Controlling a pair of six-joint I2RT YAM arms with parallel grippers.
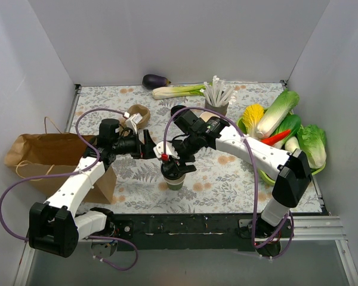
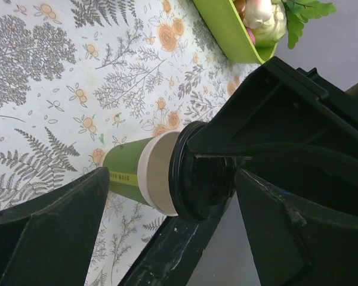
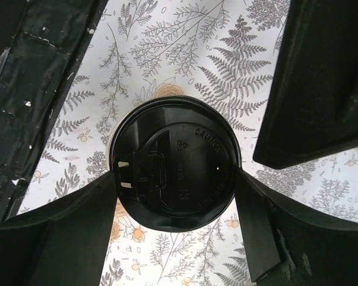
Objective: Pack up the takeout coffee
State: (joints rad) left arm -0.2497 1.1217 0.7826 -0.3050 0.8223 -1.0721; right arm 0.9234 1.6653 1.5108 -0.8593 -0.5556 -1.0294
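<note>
Right claw (image 1: 174,162) clasps takeout coffee (image 3: 174,170) from above; left claw (image 1: 152,146) gapes wide beside it.

The takeout coffee (image 1: 174,180) stands upright on the worktop (image 1: 227,173), toward 6 o'clock from its middle and close to the near edge. It is a small paper cup, cream-white around the top and green below, with a thin yellow band of print on the green. A round black plastic lid (image 3: 174,171) sits pressed on top, its sip tab at 9 o'clock in my right wrist view. My right end effector (image 3: 176,179) pinches the lid's rim at 9 and 3 o'clock.
</note>
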